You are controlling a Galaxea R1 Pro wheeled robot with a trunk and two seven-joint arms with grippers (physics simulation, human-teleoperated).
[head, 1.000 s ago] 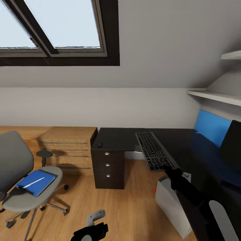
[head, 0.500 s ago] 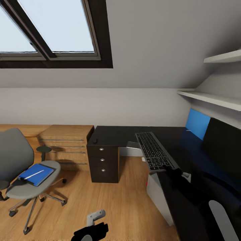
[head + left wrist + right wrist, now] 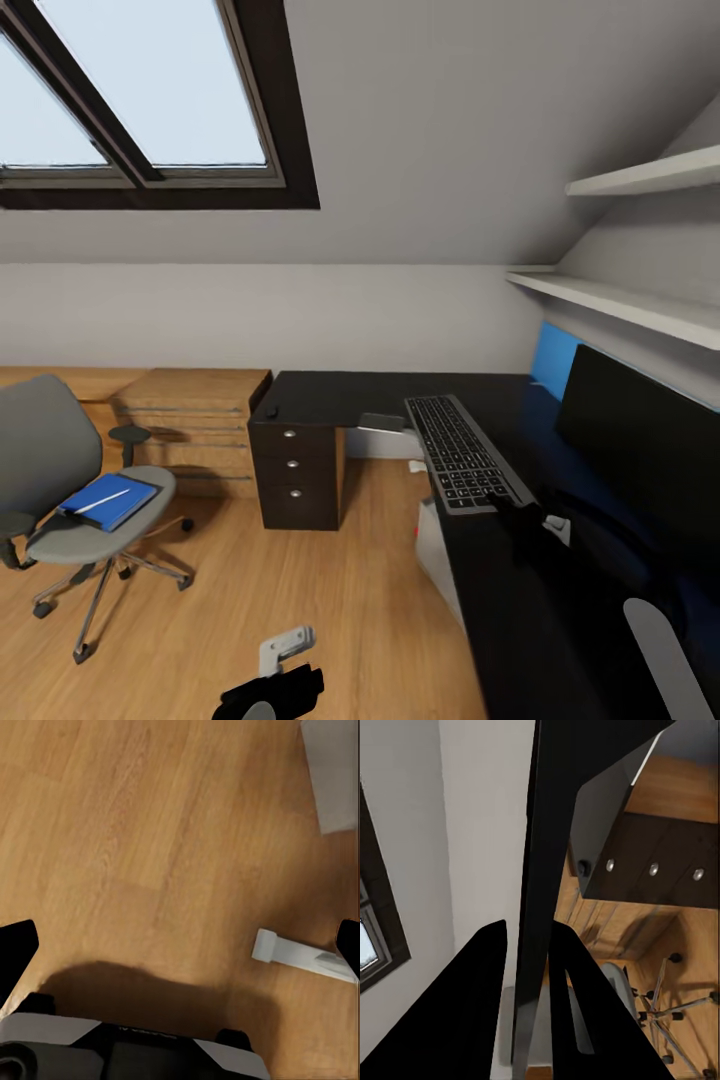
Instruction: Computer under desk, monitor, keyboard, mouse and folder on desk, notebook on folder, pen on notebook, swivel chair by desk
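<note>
The right gripper (image 3: 515, 505) is clamped on the near end of the keyboard (image 3: 458, 452), which hangs over the desk (image 3: 330, 395) edge beside the monitor (image 3: 640, 440). The left gripper (image 3: 180, 945) hangs with fingers apart over bare wood floor (image 3: 300, 580); the swivel chair (image 3: 70, 490) stands well apart at left, across that open floor.

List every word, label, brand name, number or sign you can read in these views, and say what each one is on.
No text can be read in any view.
The keyboard: its key legends show as pale specks, too small and blurred to read.
The monitor: screen dark, no brand mark visible.
The blue folder on the swivel chair: no label to be seen.
The desk drawers: plain knobs, no markings.
</note>
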